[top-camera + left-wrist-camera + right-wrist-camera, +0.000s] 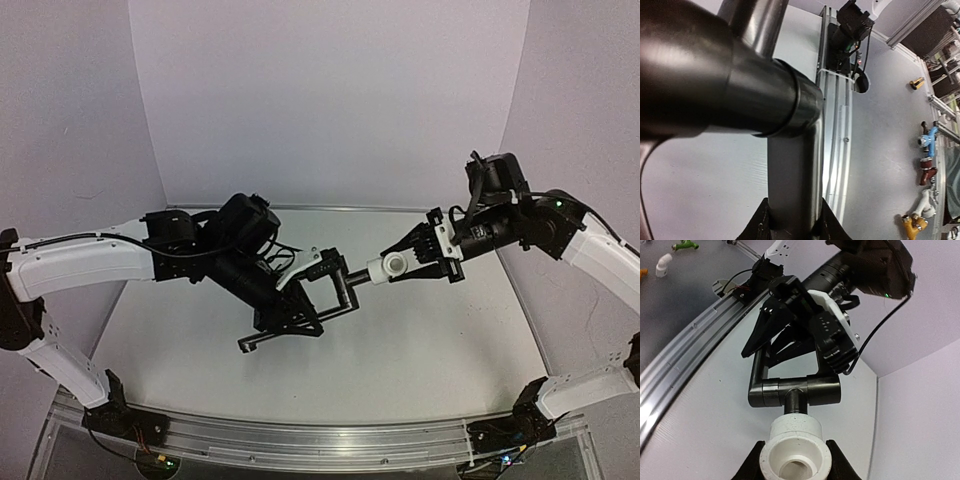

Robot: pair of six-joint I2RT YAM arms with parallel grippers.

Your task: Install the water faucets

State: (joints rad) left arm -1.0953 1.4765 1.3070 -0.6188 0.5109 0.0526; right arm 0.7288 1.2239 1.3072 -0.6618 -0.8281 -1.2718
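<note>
Top external — left gripper (280,318) tight around black pipe (347,292), right gripper (408,262) around white fitting (386,267) — mid-table.

I see the black bent pipe (790,392) raised in mid-air, short stub entering the white stubby fitting (795,437), fitting's far end open.

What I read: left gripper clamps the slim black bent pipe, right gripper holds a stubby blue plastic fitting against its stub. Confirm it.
One error: the stubby plastic fitting in the right gripper is white, not blue, as the right wrist view shows. The rest stands.
</note>
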